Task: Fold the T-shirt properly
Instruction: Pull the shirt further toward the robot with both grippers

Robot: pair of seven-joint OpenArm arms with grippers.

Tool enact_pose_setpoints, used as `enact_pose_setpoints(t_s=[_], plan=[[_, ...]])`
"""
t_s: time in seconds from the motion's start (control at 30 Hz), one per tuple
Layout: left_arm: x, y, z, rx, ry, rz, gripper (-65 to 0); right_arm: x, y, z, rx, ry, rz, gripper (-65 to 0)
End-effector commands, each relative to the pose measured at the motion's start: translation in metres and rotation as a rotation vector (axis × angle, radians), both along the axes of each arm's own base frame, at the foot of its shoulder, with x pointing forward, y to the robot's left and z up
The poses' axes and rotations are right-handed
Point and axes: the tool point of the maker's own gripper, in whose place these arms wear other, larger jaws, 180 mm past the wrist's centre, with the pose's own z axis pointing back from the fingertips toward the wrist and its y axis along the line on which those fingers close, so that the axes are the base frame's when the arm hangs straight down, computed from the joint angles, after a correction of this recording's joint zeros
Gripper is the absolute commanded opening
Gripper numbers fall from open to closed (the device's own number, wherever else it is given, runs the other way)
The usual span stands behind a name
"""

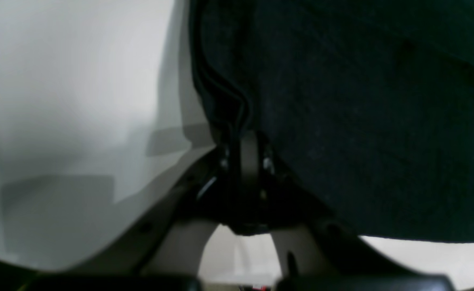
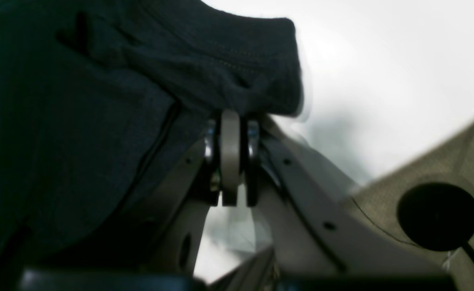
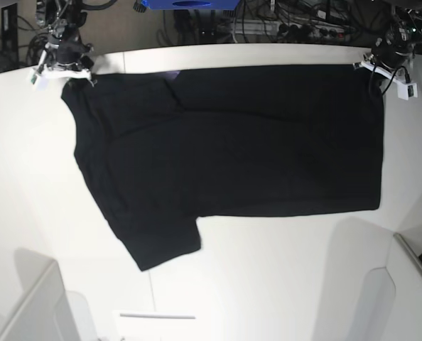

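Pinched tight on cloth, the left gripper (image 1: 245, 133) shows in its wrist view with both jaws pressed together on a bunched black hem of the T-shirt (image 1: 362, 121), the fabric filling everything to the right of the jaws while the white table (image 1: 71, 81) lies pale to their left. Seams run down into the grip as dark parallel ridges. The right gripper (image 2: 230, 121) is likewise closed in its own wrist view, its jaws meeting on a folded lip of the T-shirt (image 2: 99, 101), with a line of stitching visible just above them; the picture is soft there, so how many layers are caught is hard to say. Beside that gripper, to the right of the shirt, a tan fabric-covered surface (image 2: 443, 169) bears a round black disc (image 2: 438, 216) with a thin cord trailing from it.

From the base view the T-shirt (image 3: 232, 142) is spread out with its far edge held up off the table (image 3: 268, 284), a sleeve jutting from its near edge toward the camera. Along the shirt's far edge the two arms hold opposite corners: the right gripper (image 3: 74, 72) at the far corner on the view's left, the left gripper (image 3: 371, 67) at the far corner on the view's right. A sliver of purple (image 3: 170, 74) shows at that far edge. Beyond the shirt, cables (image 3: 282, 21) and a blue object (image 3: 190, 4) sit behind the table.
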Motion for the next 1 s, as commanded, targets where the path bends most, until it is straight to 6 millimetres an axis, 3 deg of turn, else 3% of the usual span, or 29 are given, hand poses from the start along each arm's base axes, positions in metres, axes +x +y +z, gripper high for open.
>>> enact_pose_setpoints(t_s=[0.0, 0.4, 0.97], plan=[[-0.001, 0.006, 0.006, 0.024, -0.002, -0.006, -65.0, 0.003, -0.004, 0.009, -0.023, -0.027, 0.004, -65.0], [-0.012, 0.007, 0.009, 0.043, 0.017, -0.02, -65.0, -0.017, -0.003, 0.008, -0.027, 0.008, 0.012, -65.0], [-0.022, 0.01, 0.007, 0.05, 0.045, -0.012, -65.0, -0.022, -0.002, 0.007, -0.024, 0.021, 0.015, -65.0]])
